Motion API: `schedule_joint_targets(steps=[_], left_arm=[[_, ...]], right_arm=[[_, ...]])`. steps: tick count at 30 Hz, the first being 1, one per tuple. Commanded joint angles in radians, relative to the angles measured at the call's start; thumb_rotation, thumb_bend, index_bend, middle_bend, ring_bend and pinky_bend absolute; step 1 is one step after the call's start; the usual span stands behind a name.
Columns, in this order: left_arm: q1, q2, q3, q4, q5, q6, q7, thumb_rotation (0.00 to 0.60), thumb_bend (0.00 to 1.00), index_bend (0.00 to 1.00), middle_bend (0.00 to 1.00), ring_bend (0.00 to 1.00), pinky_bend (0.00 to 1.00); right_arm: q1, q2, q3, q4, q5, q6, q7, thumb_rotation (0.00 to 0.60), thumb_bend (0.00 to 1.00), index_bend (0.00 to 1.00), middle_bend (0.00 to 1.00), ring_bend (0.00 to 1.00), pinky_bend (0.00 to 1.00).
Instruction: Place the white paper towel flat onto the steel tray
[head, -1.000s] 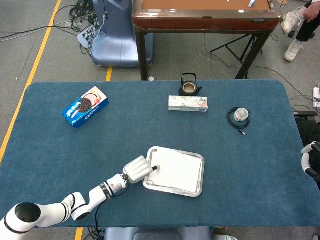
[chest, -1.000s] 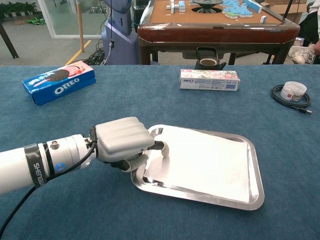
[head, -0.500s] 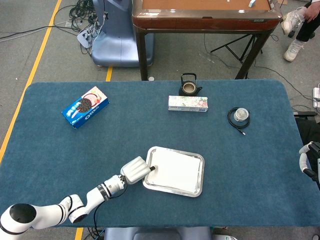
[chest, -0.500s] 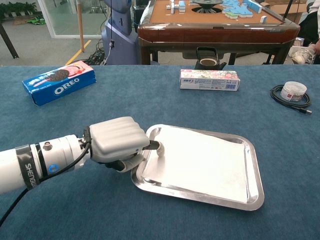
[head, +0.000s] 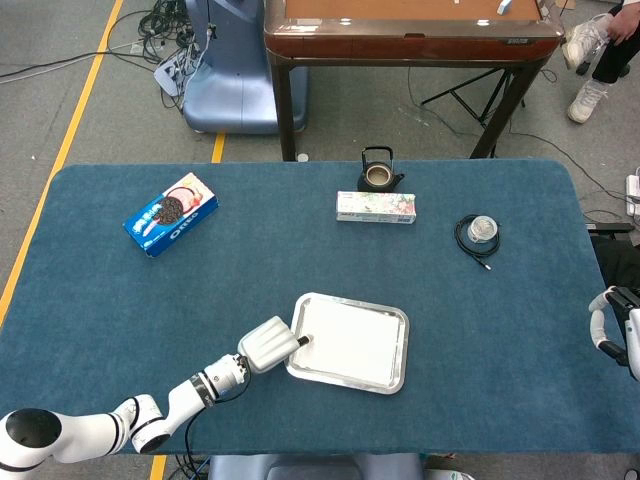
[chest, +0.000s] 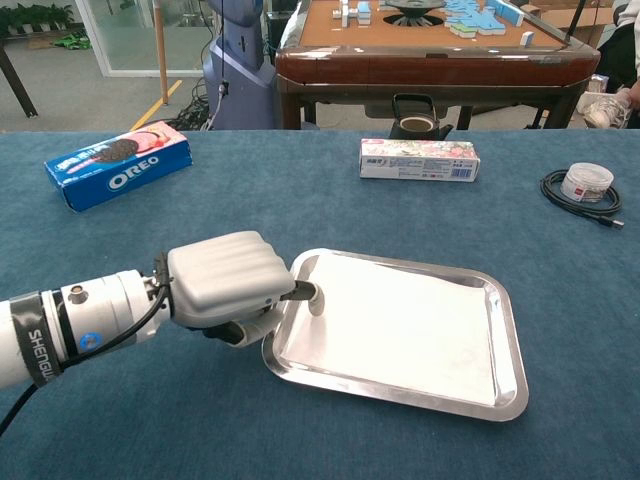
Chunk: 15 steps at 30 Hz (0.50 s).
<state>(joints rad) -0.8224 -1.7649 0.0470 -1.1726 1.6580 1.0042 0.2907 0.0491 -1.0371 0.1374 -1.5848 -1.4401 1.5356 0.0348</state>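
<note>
— While the blue table (head: 300, 240) fills most of both views, where does the steel tray (chest: 505, 385) sit?

— Near its front edge, with the white paper towel (chest: 400, 325) lying flat inside it.

— And the left hand (chest: 225, 285)?

— At the tray's left rim, one fingertip touching the towel's edge, gripping nothing. The right hand (head: 612, 318) shows only partly at the table's far right; I cannot tell its state.

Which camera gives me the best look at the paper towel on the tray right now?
The chest view: the white paper towel fills the steel tray close up, lying flat, with the left hand at its left rim. The head view shows it smaller, from above.
</note>
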Motion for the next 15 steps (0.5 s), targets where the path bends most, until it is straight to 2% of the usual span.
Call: schedule_joint_targets(steps=[1, 15], left_arm=[[0.000, 0.004, -0.001, -0.007, 0.004, 0.003, 0.002, 0.600, 0.65, 0.30, 1.00, 1.00, 1.00], [0.010, 0.037, -0.022, -0.029, -0.005, 0.021, 0.013, 0.600, 0.65, 0.30, 1.00, 1.00, 1.00]], right_arm=[[0.000, 0.002, -0.002, -0.002, -0.005, 0.000, 0.003, 0.600, 0.51, 0.55, 0.47, 0.37, 0.43], [-0.001, 0.002, 0.001, -0.003, -0.002, 0.005, 0.020, 0.600, 0.51, 0.55, 0.47, 0.37, 0.43]])
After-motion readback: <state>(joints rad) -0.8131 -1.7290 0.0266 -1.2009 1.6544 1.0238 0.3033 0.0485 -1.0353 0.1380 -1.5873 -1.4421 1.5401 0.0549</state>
